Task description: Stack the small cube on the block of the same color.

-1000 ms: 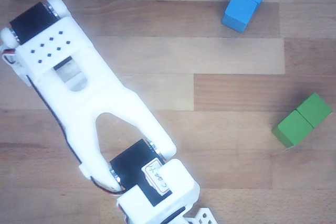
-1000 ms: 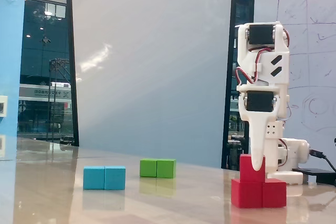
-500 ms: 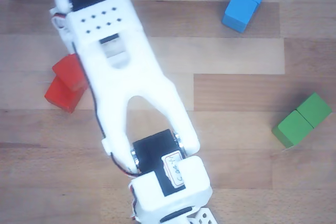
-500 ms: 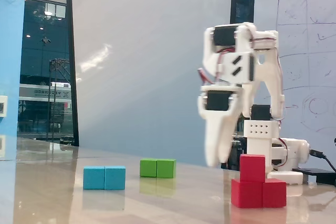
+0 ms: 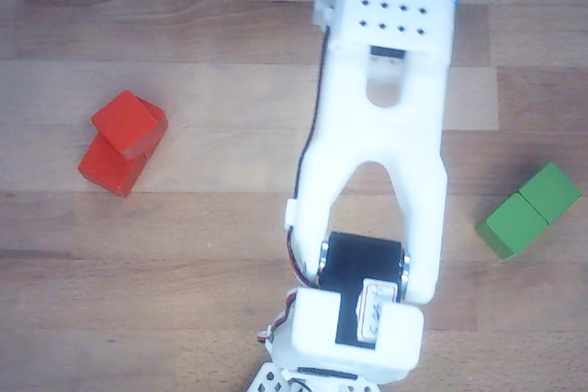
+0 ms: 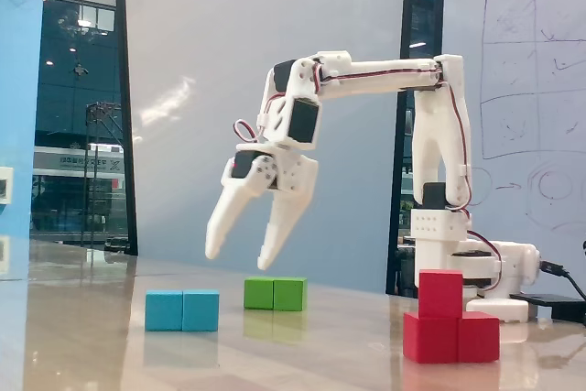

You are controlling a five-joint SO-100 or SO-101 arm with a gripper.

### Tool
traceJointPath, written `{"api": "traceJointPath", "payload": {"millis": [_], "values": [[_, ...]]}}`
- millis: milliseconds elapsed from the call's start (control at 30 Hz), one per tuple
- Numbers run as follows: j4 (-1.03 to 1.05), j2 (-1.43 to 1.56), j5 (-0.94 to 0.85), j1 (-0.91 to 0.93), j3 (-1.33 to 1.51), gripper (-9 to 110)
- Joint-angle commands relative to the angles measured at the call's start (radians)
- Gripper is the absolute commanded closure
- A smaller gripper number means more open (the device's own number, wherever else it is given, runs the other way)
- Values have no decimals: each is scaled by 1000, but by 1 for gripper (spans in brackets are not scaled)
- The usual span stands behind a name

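A pale wooden tabletop [image 6: 82,336] runs back to a blue-grey wall and dark glass panels, with a whiteboard behind the arm's base in the fixed view. Nearest the fixed camera stands the red oblong wooden block [image 6: 453,337], and the small red-orange wooden cube [image 6: 440,293] sits on top of it, toward one end; from above, the cube [image 5: 130,123] lies turned a little askew over the block [image 5: 112,168]. Beyond it and to the left lies a blue oblong wooden block [image 6: 182,309], and farther back a green oblong wooden block [image 6: 275,294]. The white two-finger gripper [image 6: 241,250] hangs above the table with its jaws spread wide and nothing between them, well apart from the red stack. By my judgement the stacking is done and the release made; what remains is only to draw the arm clear without brushing the cube
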Motion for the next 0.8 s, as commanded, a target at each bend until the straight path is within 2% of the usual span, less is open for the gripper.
{"api": "traceJointPath", "payload": {"millis": [0, 467, 767], "values": [[-80, 192, -8, 31, 92, 77], [-325, 584, 8, 40, 561, 78], [-325, 772, -3, -9, 716, 95]]}}
